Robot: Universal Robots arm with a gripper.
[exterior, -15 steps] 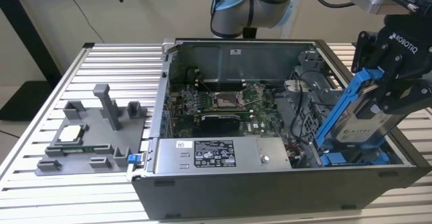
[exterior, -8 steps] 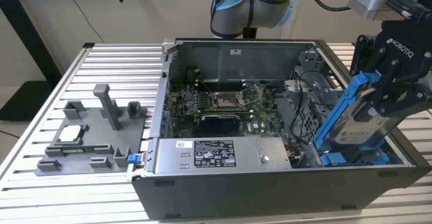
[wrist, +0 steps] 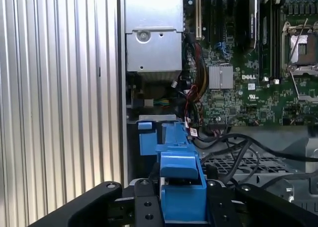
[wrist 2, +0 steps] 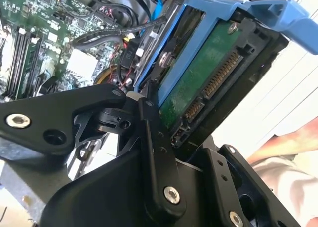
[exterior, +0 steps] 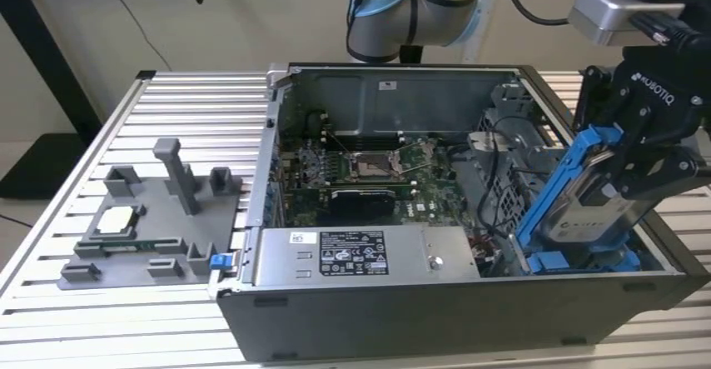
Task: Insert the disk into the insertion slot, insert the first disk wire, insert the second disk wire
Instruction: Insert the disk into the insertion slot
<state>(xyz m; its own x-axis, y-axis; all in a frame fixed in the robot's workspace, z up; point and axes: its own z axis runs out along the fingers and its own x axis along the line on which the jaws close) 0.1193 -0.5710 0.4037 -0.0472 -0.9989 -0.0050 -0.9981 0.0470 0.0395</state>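
The disk (exterior: 580, 212), silver-grey in a bright blue carrier, leans steeply over the case's corner at the exterior view's right. Its lower end rests at the blue tabs of the insertion slot (exterior: 578, 262). My gripper (exterior: 624, 177) is shut on the disk's upper part. In the second wrist view the disk's green circuit board (wrist 2: 208, 73) shows beside one black finger (wrist 2: 151, 137). In the first wrist view the blue carrier (wrist: 181, 187) sits between my fingers, above the slot's mouth (wrist: 149, 137). Black cables (wrist: 238, 150) lie beside the bay; I cannot tell which are the disk wires.
The open computer case (exterior: 444, 311) stands on a slatted aluminium table (exterior: 166, 94). Inside it are a grey power-supply box (exterior: 355, 256) and the motherboard (exterior: 367, 165) with its CPU socket. A grey fixture (exterior: 156, 219) with small parts sits at the exterior view's left.
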